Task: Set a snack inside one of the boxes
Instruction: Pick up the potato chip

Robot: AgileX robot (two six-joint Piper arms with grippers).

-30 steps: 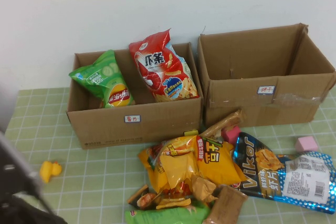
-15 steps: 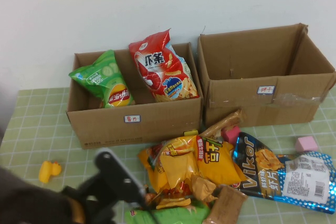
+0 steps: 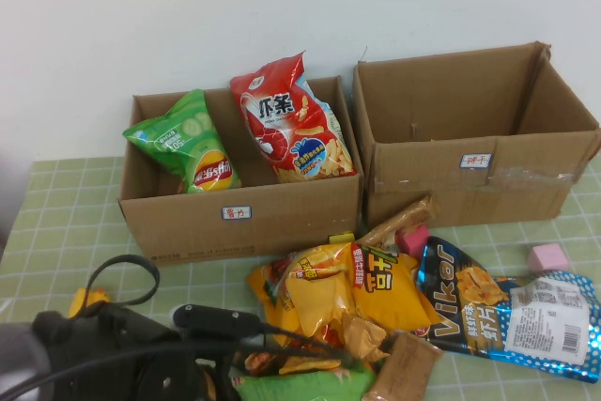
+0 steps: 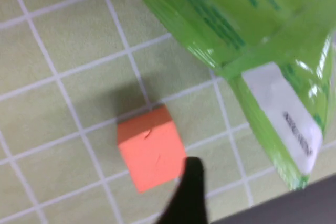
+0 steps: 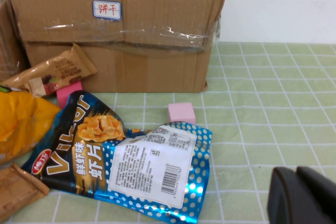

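A pile of snacks lies in front of two cardboard boxes: a yellow bag [image 3: 347,293], a blue Vikor bag [image 3: 507,312], a green bag [image 3: 300,384] and brown bars [image 3: 404,368]. The left box [image 3: 239,223] holds a green chips bag [image 3: 188,147] and a red bag [image 3: 291,124]. The right box [image 3: 470,190] looks empty. My left arm [image 3: 113,354] lies low at the front left, reaching toward the pile. My left gripper [image 4: 236,203] hovers open over the table beside the green bag [image 4: 252,30] and an orange cube [image 4: 151,153]. My right gripper [image 5: 302,195] is shut and empty, well above the table right of the blue bag [image 5: 121,161].
Pink cubes [image 3: 547,257] [image 3: 413,239] lie by the right box. A yellow toy [image 3: 84,298] shows behind my left arm. A brown bar [image 3: 394,223] leans at the gap between the boxes. A white wall stands behind the boxes.
My left arm has swung in from the lower left corner and now stretches along the front edge toward the snack pile. The snacks and boxes have not moved.
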